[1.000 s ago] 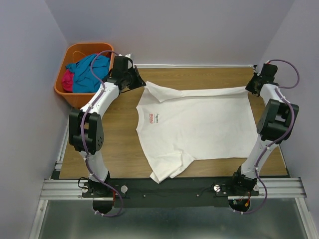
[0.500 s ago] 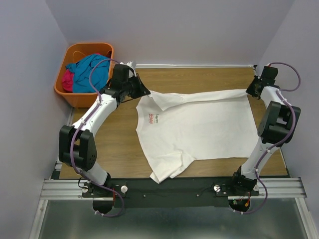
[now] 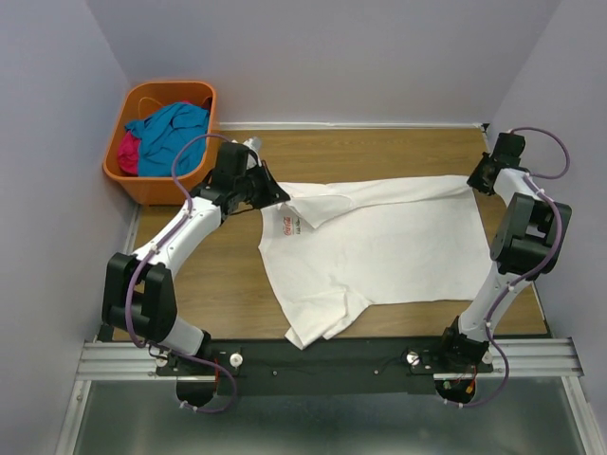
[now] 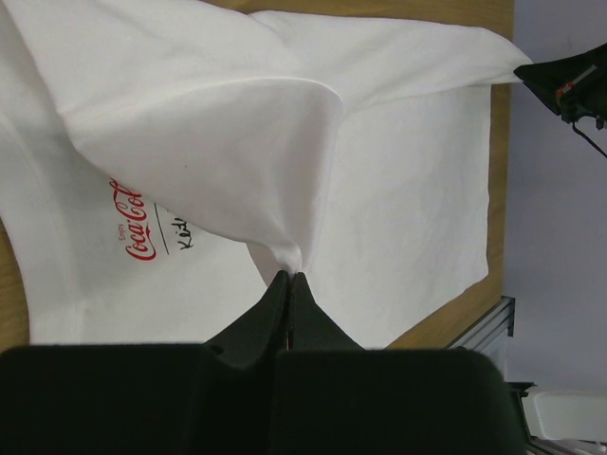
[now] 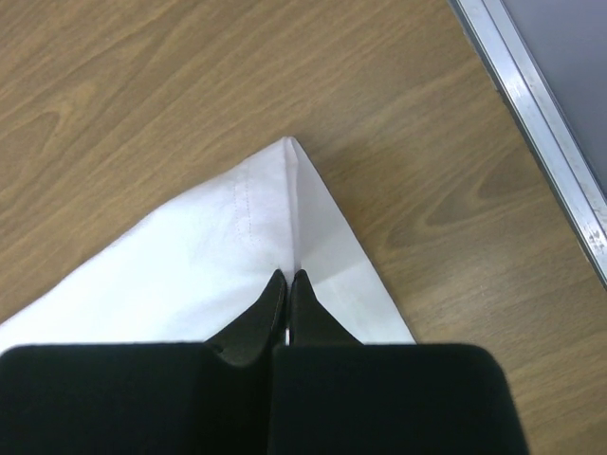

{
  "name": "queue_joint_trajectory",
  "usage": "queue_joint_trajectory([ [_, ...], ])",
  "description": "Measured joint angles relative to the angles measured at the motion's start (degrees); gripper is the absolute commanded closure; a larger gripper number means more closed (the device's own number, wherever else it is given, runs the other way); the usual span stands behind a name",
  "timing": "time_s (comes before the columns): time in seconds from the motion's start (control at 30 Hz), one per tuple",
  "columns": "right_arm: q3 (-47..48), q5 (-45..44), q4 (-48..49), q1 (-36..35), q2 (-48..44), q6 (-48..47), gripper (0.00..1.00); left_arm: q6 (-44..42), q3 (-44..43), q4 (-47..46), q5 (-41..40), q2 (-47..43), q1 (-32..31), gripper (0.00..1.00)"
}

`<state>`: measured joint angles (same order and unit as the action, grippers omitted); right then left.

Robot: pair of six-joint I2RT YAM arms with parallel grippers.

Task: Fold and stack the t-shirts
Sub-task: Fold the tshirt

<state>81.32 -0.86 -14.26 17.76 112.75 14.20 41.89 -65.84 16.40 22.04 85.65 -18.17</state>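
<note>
A white t-shirt [image 3: 379, 246] with a small red script logo [image 3: 287, 226] lies spread on the wooden table [image 3: 218, 275]. My left gripper [image 3: 277, 196] is shut on the shirt's far left edge, the cloth [image 4: 190, 123] hanging from its fingertips [image 4: 287, 277] in a fold over the logo [image 4: 133, 223]. My right gripper [image 3: 473, 179] is shut on the far right corner [image 5: 285, 199], pinching it at a crease low over the wood. A teal-blue tee [image 3: 169, 128] and a magenta tee [image 3: 127, 152] lie bunched in the orange basket [image 3: 152, 187].
The orange basket stands off the table's far left corner. A metal rail [image 3: 332, 358] runs along the near edge with both arm bases. Purple walls close in the left, right and far sides. A metal edge strip [image 5: 541, 123] runs beside the right gripper.
My left gripper has moved toward the near side and right with the shirt's edge, folding the far strip over the shirt. The right gripper has shifted slightly nearer with its corner.
</note>
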Motion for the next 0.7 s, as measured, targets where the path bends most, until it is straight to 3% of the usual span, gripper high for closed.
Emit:
queue_joint_trajectory([
  [0.7, -5.05, -4.79, -2.49, 0.20, -2.69, 5.40, 0.99, -2.14, 7.06, -1.05, -0.09, 1.14, -0.28, 1.00],
])
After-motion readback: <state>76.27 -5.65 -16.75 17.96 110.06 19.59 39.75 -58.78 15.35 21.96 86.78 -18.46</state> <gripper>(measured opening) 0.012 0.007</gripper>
